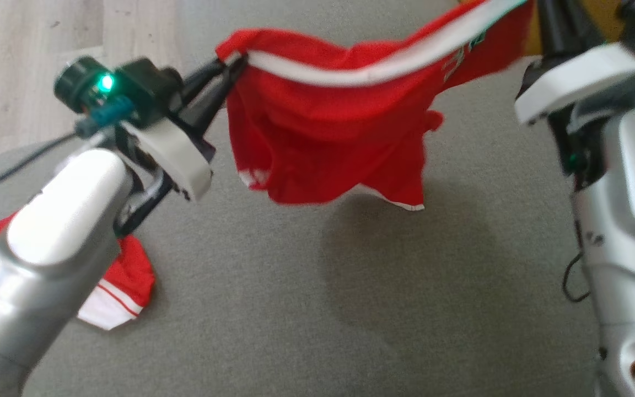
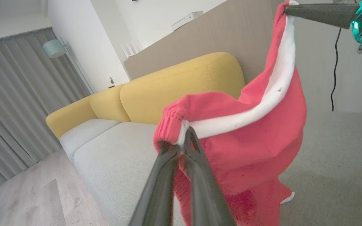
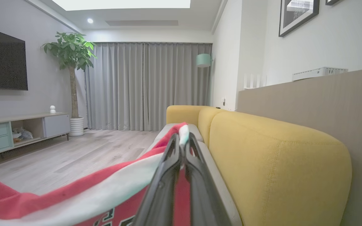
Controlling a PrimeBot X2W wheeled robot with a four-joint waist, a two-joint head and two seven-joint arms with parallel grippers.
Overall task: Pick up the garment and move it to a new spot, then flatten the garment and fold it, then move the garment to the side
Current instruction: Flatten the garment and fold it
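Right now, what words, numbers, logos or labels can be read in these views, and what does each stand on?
No text can be read in full.
Garment, head view: pale print near its upper right, too blurred to read.
Garment, head view: white mark at its lower left edge, too blurred to read.
Garment, right wrist view: dark, white-edged characters, cut off by the bottom edge, unreadable.

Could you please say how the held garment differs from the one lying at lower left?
The held garment hangs stretched between the left end effector and right end effector; the other garment lies loose on the grey surface, partly hidden by the left forearm. Both are red with white trim.
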